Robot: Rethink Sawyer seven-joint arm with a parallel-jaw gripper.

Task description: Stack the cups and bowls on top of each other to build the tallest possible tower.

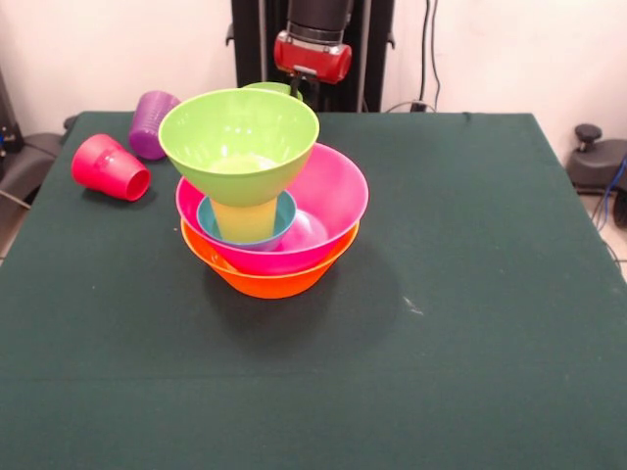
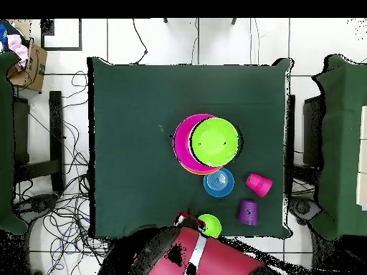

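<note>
Green cloth covers the table (image 1: 470,323), on which the tower (image 1: 269,196) is seen left of centre: orange bowl (image 1: 269,282), pink bowl (image 1: 328,201), blue bowl (image 1: 284,211), yellow cup (image 1: 243,217) and large green bowl (image 1: 240,137). A red cup (image 1: 110,167) and purple cup (image 1: 152,123) lie beside it. The end effector (image 1: 313,54) is held behind; its grip cannot be told.
</note>
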